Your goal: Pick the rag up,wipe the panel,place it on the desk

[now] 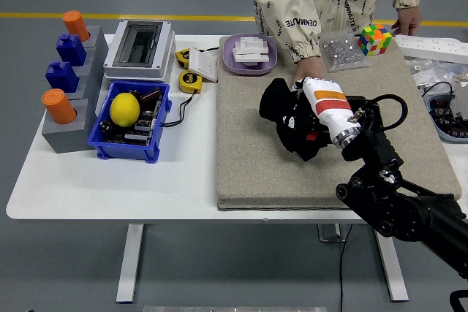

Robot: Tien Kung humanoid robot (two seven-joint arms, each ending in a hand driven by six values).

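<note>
My right hand (300, 131) lies on the grey felt mat (248, 158), its fingers curled on a black rag (275, 104) bunched under and to the left of them. The rag presses down where the black panel lies. The panel is almost wholly hidden under my hand and white forearm; only a dark edge (357, 102) shows by the wrist. A person at the far side rests one hand (308, 71) just behind my hand, at the panel's far edge. My left arm is out of view.
A purple tray (228, 60) of white parts, a bag of small parts (342, 52) and a colour cube (374, 39) stand along the mat's far edge. To the left are a blue bin (115, 148) with a lemon, a grey box (139, 49), tape measures (189, 80) and a block stand (64, 118).
</note>
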